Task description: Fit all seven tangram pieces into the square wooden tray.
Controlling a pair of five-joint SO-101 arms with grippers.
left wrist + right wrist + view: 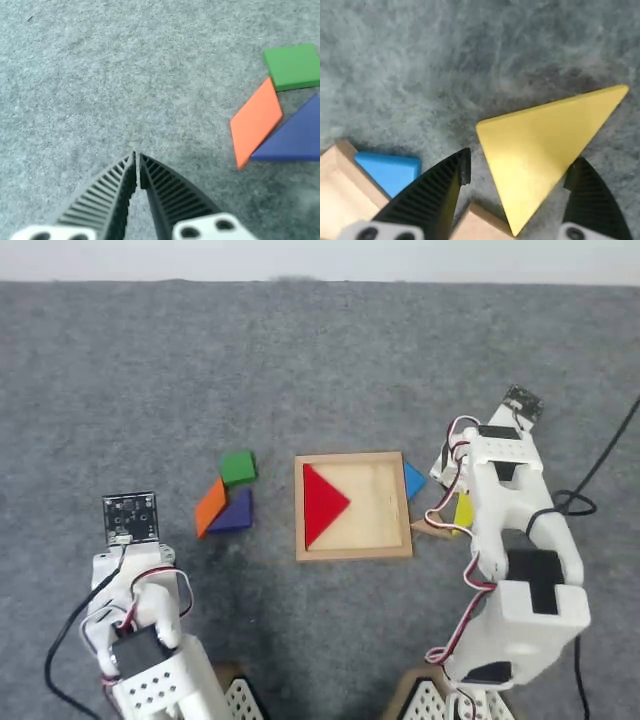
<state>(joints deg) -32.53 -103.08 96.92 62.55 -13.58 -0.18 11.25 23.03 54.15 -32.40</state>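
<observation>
The square wooden tray (352,554) lies mid-table with a red triangle (322,504) in its left half. To its left sit a green square (238,468), an orange parallelogram (210,507) and a dark blue triangle (235,512). Against the tray's right rim lies a light blue triangle (413,480). My right gripper (519,170) stands open just right of the tray, one finger on each side of a yellow triangle (545,135) lying on the carpet. A plain wooden triangle (430,528) lies beside it. My left gripper (136,157) is shut and empty over bare carpet, left of the orange parallelogram (256,121).
Grey carpet covers the whole table. The tray's corner (340,160) and the light blue triangle (387,170) lie close to one right finger. Both arm bases stand at the near edge.
</observation>
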